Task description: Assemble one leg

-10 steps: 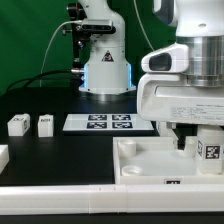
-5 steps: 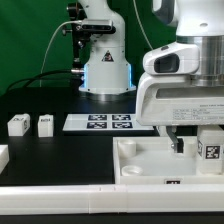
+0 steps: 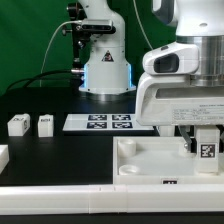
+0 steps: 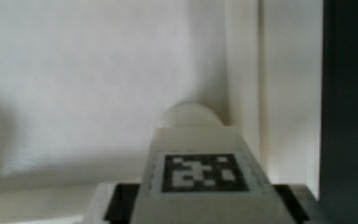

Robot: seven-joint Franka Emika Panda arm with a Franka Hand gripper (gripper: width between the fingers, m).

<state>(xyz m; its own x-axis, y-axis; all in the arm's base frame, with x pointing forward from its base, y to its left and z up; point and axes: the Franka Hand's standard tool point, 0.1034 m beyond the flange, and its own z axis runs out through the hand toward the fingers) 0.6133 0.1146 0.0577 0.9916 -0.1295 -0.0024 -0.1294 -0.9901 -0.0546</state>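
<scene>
Exterior view: a white robot arm fills the exterior view's right side, its gripper (image 3: 203, 147) lowered over a large white tray-like piece (image 3: 150, 162) that lies at the front of a black table (image 3: 40, 150). Between the fingers sits the leg (image 3: 206, 150), a small white block with a black-and-white square marker facing the camera. The fingers appear pressed against its sides, so the gripper looks closed on it. The leg stands upright, long axis vertical, its lower end in the tray's corner near the exterior view's right. Well apart, toward the exterior view's left, two more small white blocks (image 3: 31, 124) stand on the table, and the marker board (image 3: 108, 123) lies flat between them and the arm's base.

Wrist view: the leg (image 4: 197, 160) runs straight out from the camera, marker side visible, dark fingers (image 4: 128, 201) tight on either flank. Beyond its rounded far end is plain white surface, probably the tray. The leg therefore points directly down from the gripper, so the coming move likely turns the leg to screw that end into the corner socket below, which neither view shows clearly.
</scene>
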